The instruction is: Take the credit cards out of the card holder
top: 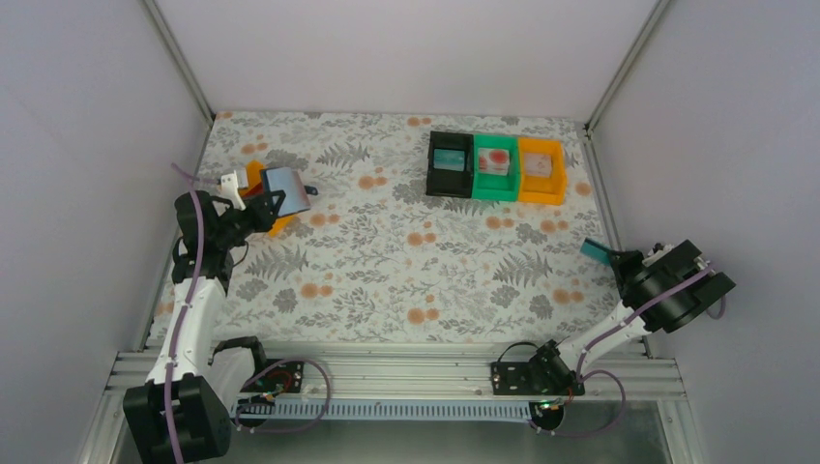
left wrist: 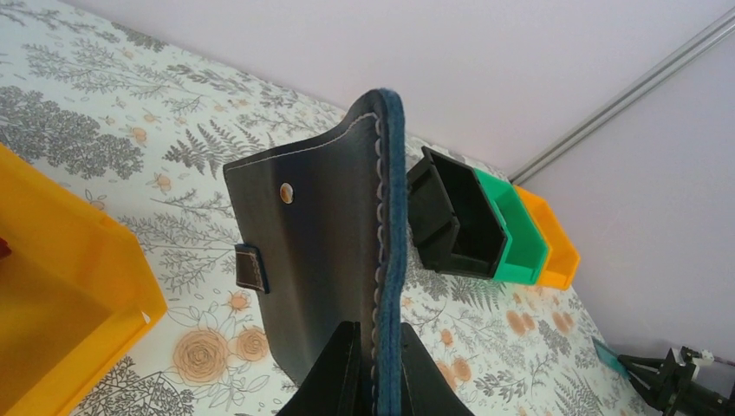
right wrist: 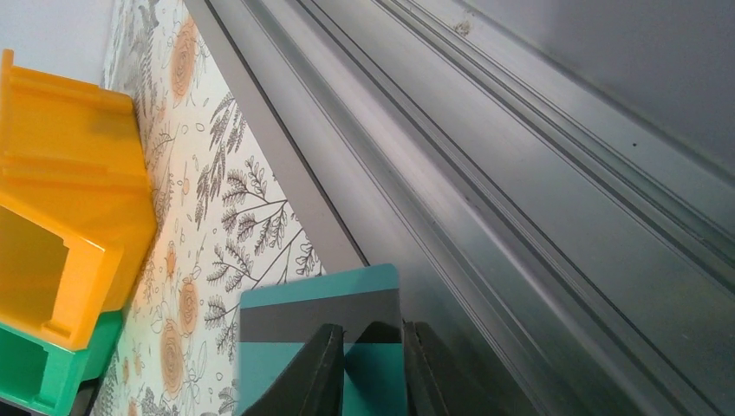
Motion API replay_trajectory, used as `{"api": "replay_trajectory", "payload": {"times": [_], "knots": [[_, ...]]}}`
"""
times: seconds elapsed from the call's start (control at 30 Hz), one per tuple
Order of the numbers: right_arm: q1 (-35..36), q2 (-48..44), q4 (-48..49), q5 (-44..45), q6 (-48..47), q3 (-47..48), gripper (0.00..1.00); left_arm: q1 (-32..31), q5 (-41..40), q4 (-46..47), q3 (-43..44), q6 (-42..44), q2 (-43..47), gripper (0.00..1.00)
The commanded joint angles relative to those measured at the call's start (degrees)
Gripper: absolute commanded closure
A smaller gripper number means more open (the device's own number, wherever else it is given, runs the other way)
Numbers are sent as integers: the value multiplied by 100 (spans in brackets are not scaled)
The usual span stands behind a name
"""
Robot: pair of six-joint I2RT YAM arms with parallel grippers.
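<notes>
Card holder stood upright above the left gripper, pinched at its lower edge; the right gripper was closing on a teal credit card jutting ahead of it; the step seemed to call for a firm pinch and a low release over the bins to its left.

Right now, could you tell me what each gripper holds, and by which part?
The left gripper clamps the card holder by one edge; the right gripper is closing on a teal card at its dark stripe.

Matt, leathery card holder, stitched edge
</notes>
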State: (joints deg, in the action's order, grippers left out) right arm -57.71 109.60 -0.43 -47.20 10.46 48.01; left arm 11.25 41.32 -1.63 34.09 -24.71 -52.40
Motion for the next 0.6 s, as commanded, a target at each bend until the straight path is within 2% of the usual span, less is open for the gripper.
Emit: {"api": "replay_trajectory", "payload": {"times": [0.0, 0.07, 0.37, 0.57], "knots": [[-232, 823, -25, 376, 686, 752, 87, 44, 148, 163, 166, 7, 26, 98], [-232, 856, -88, 403, 646, 780, 95, 44, 148, 163, 147, 19, 40, 98], [-219, 271, -191, 419, 779, 768, 95, 44, 174, 187, 104, 13, 127, 98], [69, -635, -595, 964, 824, 595, 96, 47, 158, 228, 58, -28, 175, 98]]}}
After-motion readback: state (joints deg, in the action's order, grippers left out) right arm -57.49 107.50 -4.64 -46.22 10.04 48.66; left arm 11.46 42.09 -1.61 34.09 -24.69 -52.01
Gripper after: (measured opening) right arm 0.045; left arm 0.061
